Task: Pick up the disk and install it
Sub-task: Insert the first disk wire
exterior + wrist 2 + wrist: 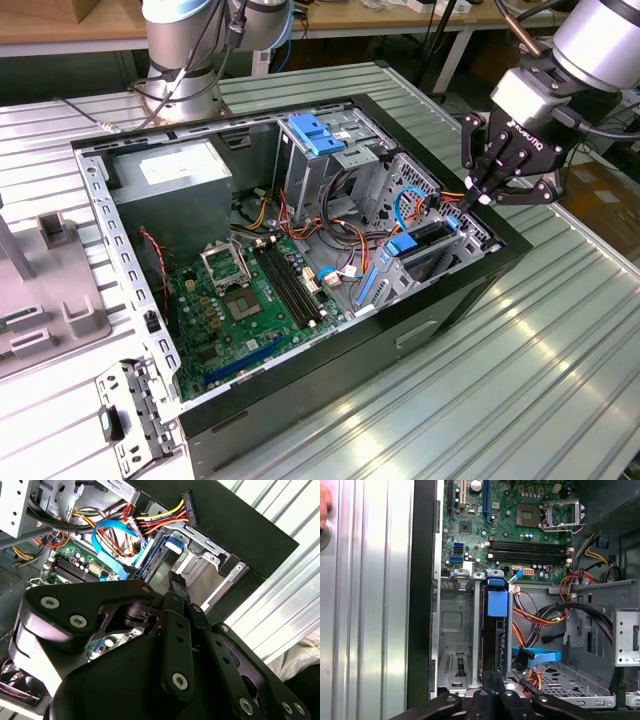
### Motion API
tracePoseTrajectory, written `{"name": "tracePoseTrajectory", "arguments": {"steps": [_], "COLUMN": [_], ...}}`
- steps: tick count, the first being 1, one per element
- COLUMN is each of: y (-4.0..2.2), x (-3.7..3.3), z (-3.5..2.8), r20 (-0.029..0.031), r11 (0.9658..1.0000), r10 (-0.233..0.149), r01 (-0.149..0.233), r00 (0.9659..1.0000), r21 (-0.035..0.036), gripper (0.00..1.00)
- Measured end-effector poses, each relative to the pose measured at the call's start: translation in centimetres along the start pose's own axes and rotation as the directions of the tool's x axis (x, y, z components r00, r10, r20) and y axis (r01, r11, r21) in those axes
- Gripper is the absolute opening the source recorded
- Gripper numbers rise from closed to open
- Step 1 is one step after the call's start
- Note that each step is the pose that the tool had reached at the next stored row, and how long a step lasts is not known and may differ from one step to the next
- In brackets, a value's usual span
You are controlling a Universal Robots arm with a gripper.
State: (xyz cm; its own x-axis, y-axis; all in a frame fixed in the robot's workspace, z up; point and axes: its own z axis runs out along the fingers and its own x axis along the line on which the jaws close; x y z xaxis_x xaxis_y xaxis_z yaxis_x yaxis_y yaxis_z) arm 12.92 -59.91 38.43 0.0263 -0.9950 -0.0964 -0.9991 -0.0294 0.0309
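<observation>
Disk (432,248) stands on edge in a slot of the drive cage (398,288), at the corner of the computer case (450,315) toward the exterior view's right. The pick-up therefore looks done, and I judge the work to be in the install step. The gripper (468,198) hangs just above that corner, tilted down at the disk's near end. Its 2 fingers are pressed together with nothing between them, and I cannot tell whether their tips touch the disk. Seating it fully would call for a straight push along the slot, in line with the blue rails, kept clear of the orange and yellow power cables (160,522) and the blue flat cable (535,655) just beside it. The first wrist view looks down the slot. There the disk is a dark narrow slab with a blue tab (497,602) at its far end, an empty slot (452,630) lies between it and the case wall, and the motherboard (520,535) lies beyond. The second wrist view adds the fingertips from the side, close to the disk's end. The exterior view adds the layout: the power supply (175,180) at the far corner and a bare blue bracket (318,133) on the taller cage.
</observation>
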Motion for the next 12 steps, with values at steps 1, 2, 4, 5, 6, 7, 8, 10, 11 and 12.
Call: {"name": "tracePoseTrajectory", "arguments": {"steps": [1,2,4,5,6,7,8,10,11,12], "y": [0.00,0.00,0.00,0.00,0.00,0.00,0.00,0.00,0.00,0.00], "x": [0.00,0.00,0.00,0.00,0.00,0.00,0.00,0.00,0.00,0.00], "z": [0.00,0.00,0.00,0.00,0.00,0.00,0.00,0.00,0.00,0.00], "r20": [-0.0001,-0.0005,-0.0010,-0.0012,-0.0015,-0.0018,-0.0019,-0.0025,-0.0026,-0.0028], "r11": [1.0000,0.9999,0.9995,0.9991,0.9986,0.9980,0.9976,0.9956,0.9950,0.9944], "r10": [-0.008,-0.017,-0.033,-0.041,-0.053,-0.063,-0.069,-0.093,-0.099,-0.105], "r01": [0.008,0.017,0.033,0.041,0.053,0.063,0.069,0.093,0.099,0.105], "r00": [1.0000,0.9999,0.9995,0.9991,0.9986,0.9980,0.9976,0.9956,0.9951,0.9944], "r21": [-0.0008,-0.0016,-0.0031,-0.0040,-0.0051,-0.0061,-0.0067,-0.0091,-0.0097,-0.0103], "gripper": [0.11,0.11,0.11,0.11,0.11,0.11,0.11,0.11,0.11,0.11]}}
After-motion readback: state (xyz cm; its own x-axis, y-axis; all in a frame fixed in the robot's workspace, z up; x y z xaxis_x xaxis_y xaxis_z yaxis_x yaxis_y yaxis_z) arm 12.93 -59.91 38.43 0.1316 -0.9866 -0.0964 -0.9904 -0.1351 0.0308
